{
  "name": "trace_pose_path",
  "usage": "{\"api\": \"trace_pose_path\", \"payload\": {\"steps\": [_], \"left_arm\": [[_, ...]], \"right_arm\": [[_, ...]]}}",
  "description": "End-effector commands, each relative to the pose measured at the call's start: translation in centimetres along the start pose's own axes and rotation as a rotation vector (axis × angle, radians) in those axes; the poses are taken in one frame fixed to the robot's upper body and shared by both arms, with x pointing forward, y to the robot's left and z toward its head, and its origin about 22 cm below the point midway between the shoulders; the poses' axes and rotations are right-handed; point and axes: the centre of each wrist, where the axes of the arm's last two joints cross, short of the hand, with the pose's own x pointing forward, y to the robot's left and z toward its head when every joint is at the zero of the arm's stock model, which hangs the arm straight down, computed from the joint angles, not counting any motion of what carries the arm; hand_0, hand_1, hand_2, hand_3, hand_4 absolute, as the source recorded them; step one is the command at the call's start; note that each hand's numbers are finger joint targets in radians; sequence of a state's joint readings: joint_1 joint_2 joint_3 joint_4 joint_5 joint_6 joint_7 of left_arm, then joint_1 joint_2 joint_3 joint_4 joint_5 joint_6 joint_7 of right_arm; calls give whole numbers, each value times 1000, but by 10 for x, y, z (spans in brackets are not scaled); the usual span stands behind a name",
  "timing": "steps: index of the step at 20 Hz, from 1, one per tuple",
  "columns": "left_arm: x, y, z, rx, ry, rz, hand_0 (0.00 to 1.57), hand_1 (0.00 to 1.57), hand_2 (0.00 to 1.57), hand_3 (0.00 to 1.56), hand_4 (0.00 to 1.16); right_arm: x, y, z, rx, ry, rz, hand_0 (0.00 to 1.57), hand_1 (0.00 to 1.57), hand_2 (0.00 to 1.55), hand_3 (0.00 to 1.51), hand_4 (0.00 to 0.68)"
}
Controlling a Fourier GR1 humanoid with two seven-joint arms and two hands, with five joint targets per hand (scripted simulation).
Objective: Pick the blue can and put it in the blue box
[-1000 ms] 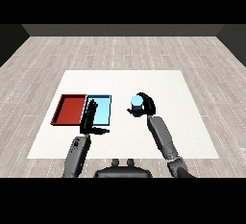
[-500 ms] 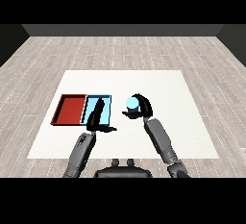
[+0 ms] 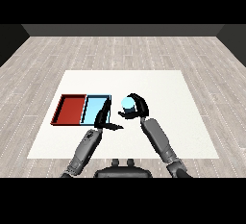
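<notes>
My right hand (image 3: 137, 106) is curled round the blue can (image 3: 127, 105), which it holds above the table just right of the light blue tray (image 3: 95, 106). The can's pale blue top shows between the thumb and fingers. The red tray (image 3: 70, 108) lies directly left of the blue one. My left hand (image 3: 104, 118) hovers over the blue tray's near right corner with its fingers straight and the thumb pointing right, holding nothing.
Both trays sit on the left half of the white table (image 3: 158, 88). Grey wood flooring surrounds the table on all sides.
My right hand has carried the blue can leftward toward the blue tray. My left hand has shifted forward and right, over the blue tray's near edge.
</notes>
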State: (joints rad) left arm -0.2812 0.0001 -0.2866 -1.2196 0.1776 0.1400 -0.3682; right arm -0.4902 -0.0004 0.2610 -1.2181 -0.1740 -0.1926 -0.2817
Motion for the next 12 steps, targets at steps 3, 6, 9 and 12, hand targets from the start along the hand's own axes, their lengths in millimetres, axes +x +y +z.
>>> {"api": "trace_pose_path", "payload": {"steps": [3, 6, 9, 12], "left_arm": [[-10, -29, 0, -20, 40, 5, 0, 0, 0, 0, 0], [-16, -25, 3, -6, 61, -11, 0, 0, 0, 0, 0], [-24, -36, -2, -32, 64, -20, 0, 0, 0, 0, 0], [-21, -19, -15, -28, 69, 3, 0, 0, 0, 0, 0]], "right_arm": [[1, 19, 15, 31, -11, -5, 1406, 1406, 1442, 1406, 666], [-7, 7, 6, 39, -31, -31, 1405, 1405, 1440, 1404, 674], [10, 28, -3, 65, -24, -3, 1404, 1404, 1439, 1403, 679], [2, 28, 11, 74, -30, -24, 1394, 1394, 1454, 1416, 681]]}}
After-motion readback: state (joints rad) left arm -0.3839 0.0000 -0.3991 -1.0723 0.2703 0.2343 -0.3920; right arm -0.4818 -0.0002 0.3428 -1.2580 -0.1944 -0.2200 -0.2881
